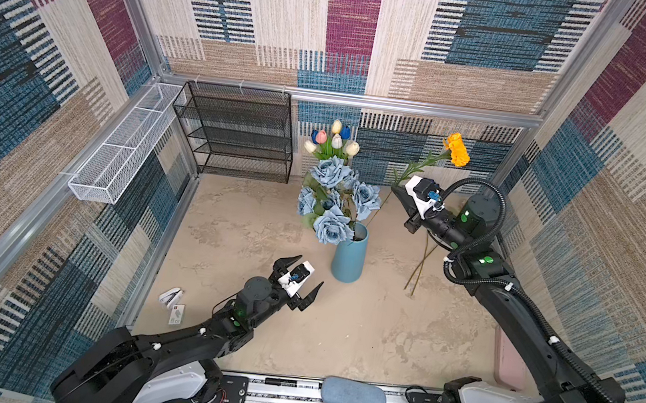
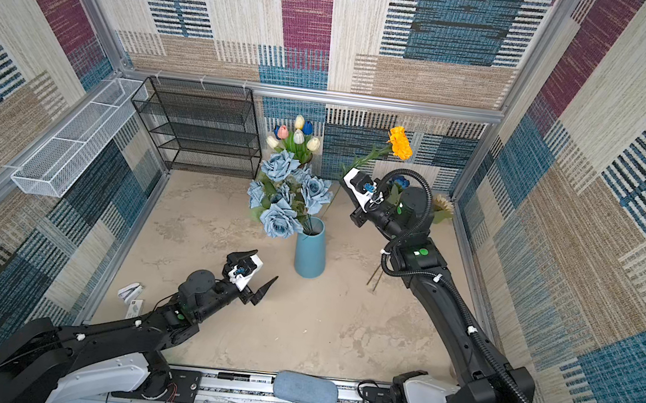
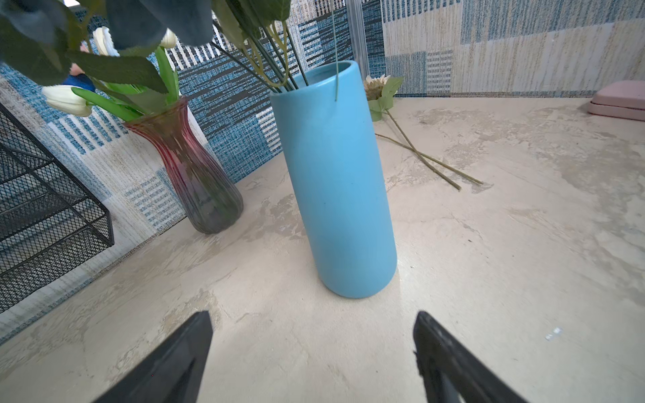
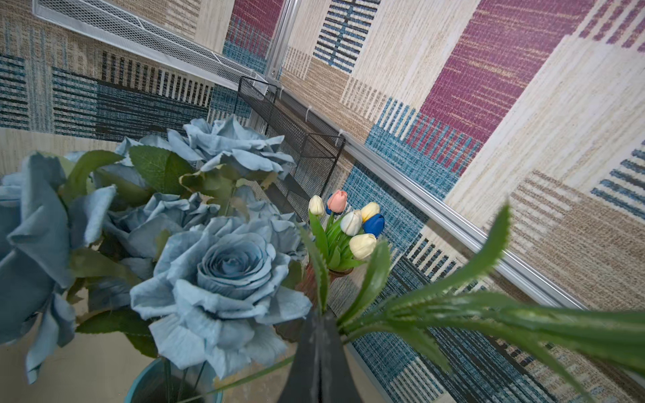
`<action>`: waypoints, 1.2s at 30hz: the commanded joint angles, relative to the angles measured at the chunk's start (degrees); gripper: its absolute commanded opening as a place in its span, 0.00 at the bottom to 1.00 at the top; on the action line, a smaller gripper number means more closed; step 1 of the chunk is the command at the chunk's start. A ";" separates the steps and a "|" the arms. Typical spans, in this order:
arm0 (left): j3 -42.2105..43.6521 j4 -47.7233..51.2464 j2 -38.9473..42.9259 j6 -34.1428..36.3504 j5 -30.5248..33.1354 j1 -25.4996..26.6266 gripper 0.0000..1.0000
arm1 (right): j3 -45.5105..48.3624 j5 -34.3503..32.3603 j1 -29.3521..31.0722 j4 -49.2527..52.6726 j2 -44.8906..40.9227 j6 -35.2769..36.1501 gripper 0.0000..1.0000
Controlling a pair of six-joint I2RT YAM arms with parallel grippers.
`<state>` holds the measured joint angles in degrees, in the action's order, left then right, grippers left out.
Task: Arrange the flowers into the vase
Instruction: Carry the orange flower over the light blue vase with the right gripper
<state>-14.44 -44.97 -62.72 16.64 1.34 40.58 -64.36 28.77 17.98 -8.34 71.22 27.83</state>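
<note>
The blue vase [image 1: 349,256] [image 3: 335,181] stands mid-table and holds the dusty-blue rose bunch [image 1: 334,195] [image 4: 223,272]. My right gripper [image 1: 396,187] [image 4: 319,314] is shut on the green stem of the orange bloom [image 1: 458,149], raised right of the roses. The stem's thin lower end [image 3: 336,69] hangs at the vase's rim, over its outer wall. My left gripper [image 1: 310,271] [image 3: 313,315] is open and empty, just left of the vase's foot. A pale sunflower [image 3: 375,85] and a deep-blue rose [image 2: 399,180] lie at the back right, partly behind the right arm.
Tulips [image 1: 333,141] stand in a red-grey glass vase [image 3: 188,167] by the back wall. A black mesh shelf [image 1: 237,133] and a white mesh basket [image 1: 123,144] are at the back left. A pink object [image 3: 617,101] lies at the right edge, small white items [image 1: 171,297] at the left.
</note>
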 commanded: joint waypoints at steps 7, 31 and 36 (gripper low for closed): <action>-0.24 -1.17 -0.40 0.39 0.51 -0.06 0.93 | -2.53 -2.59 0.01 -3.17 -0.04 -0.52 0.00; -0.42 -1.22 -0.82 0.41 0.51 -0.06 0.93 | -8.06 -11.46 0.04 6.33 2.53 7.06 0.00; -0.42 -1.26 -1.00 0.36 0.57 -0.08 0.93 | -5.64 -10.44 0.55 4.87 1.30 6.22 0.00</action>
<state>-14.48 -44.97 -63.68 16.64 1.32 40.56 -70.81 18.39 18.15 -2.68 73.19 33.93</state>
